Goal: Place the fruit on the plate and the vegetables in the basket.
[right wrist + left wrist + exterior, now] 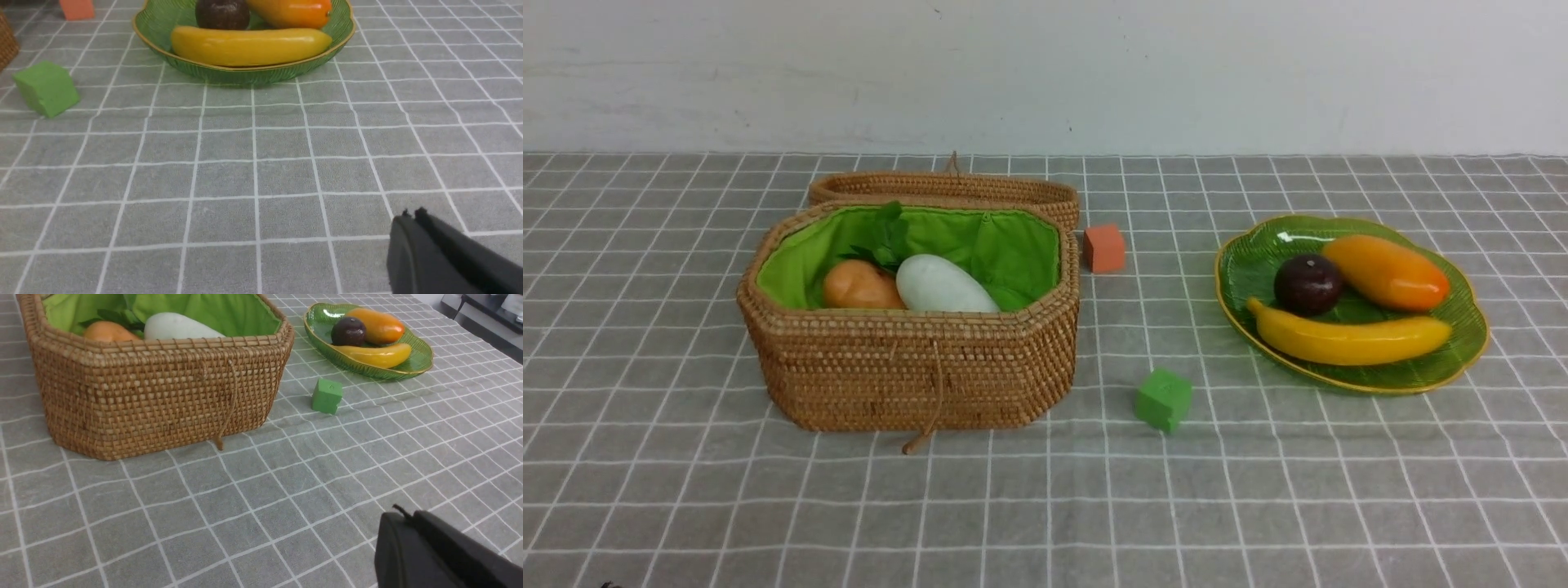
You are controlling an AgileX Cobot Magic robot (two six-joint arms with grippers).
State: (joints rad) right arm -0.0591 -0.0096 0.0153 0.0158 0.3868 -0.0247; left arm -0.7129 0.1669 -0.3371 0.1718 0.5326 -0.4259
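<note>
A bench (1258,506) fills most of the front view, covered by a grey cloth (686,506) printed with a grid of thin white lines. The cloth lies mostly flat, with faint creases. Behind the bench stands a plain whitish wall (1045,73), scuffed in places and marked with a few small dark specks. The light is soft and even, casting only weak shadows. In the left wrist view, dark furniture (482,318) stands past the bench's far edge.
</note>
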